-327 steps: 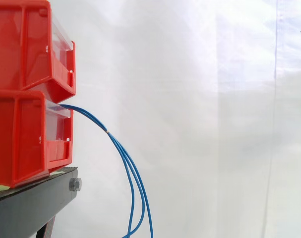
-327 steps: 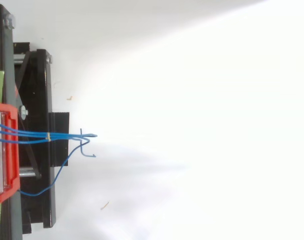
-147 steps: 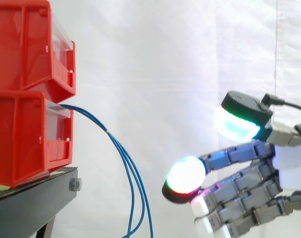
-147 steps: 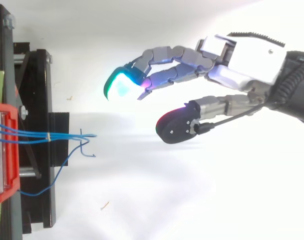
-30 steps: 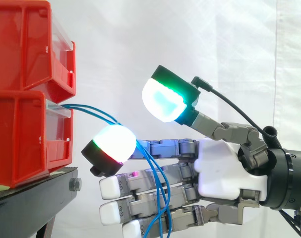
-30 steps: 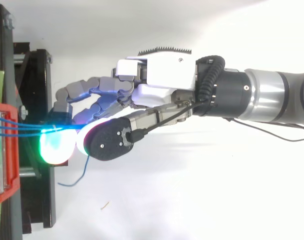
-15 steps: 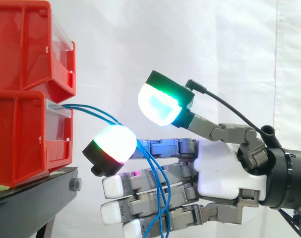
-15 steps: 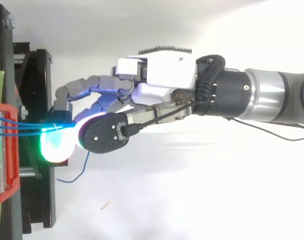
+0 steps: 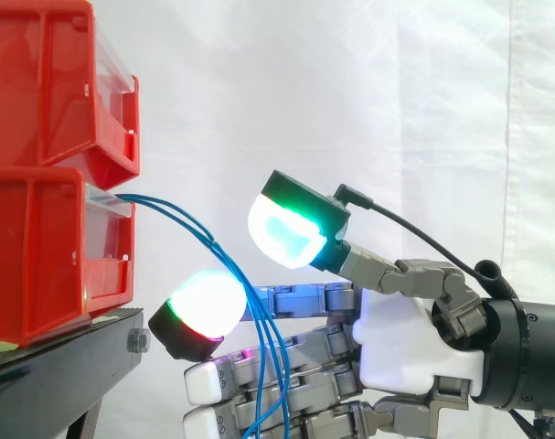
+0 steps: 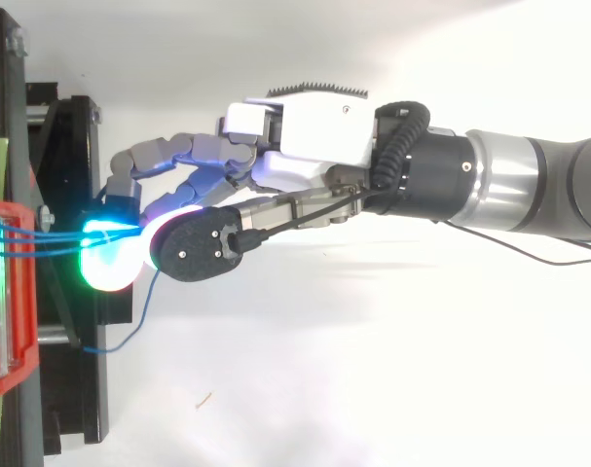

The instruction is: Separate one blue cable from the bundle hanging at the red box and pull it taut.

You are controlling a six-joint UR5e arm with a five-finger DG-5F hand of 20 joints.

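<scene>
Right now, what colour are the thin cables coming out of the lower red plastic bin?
Blue. The thin cables show it best in the side view, against the white curtain.

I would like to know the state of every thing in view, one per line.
hand, open, fingers stretched among the blue cables, thumb raised apart.
blue cables, hanging slack from the lower red bin, none taut.
lower red bin, resting on the black stand, cables leaving its front.
upper red bin, stacked on the lower one.
black stand, carrying both bins.
</scene>
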